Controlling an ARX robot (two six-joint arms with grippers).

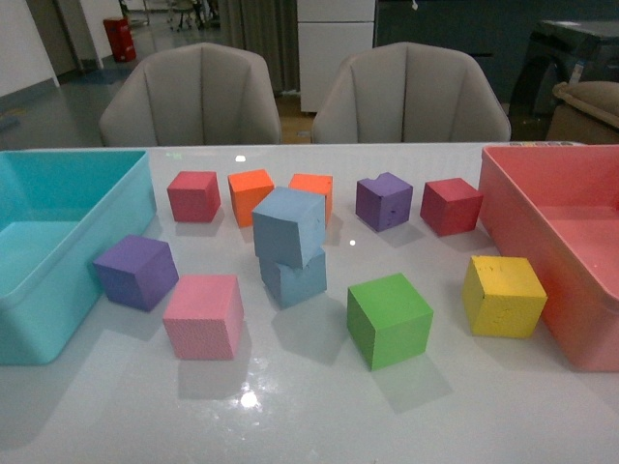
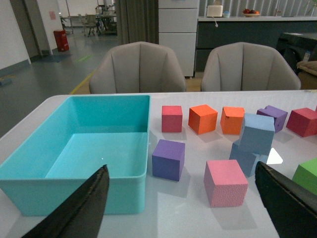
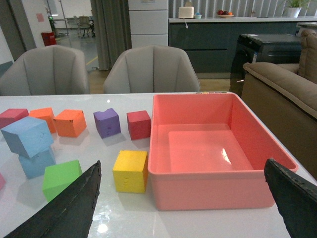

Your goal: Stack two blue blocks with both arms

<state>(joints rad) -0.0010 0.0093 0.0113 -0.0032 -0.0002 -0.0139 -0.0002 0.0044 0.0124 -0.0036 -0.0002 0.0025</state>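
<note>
One pale blue block (image 1: 289, 224) rests tilted and skewed on top of the other blue block (image 1: 294, 276) in the middle of the white table. The same pair shows in the left wrist view as an upper block (image 2: 257, 133) on a lower block (image 2: 244, 158), and in the right wrist view as an upper block (image 3: 27, 135) over a lower block (image 3: 37, 163). No arm appears in the front view. My left gripper (image 2: 184, 210) is open, back from the table's near side, with a pink cube beyond its fingers. My right gripper (image 3: 190, 208) is open in front of the pink bin.
A teal bin (image 1: 48, 280) stands at the left, a pink bin (image 1: 566, 261) at the right. Around the stack lie a pink cube (image 1: 203, 316), a green cube (image 1: 389, 320), a yellow cube (image 1: 503, 296), purple cubes (image 1: 136, 272) (image 1: 383, 201), red cubes (image 1: 193, 196) (image 1: 451, 206) and orange cubes (image 1: 250, 194).
</note>
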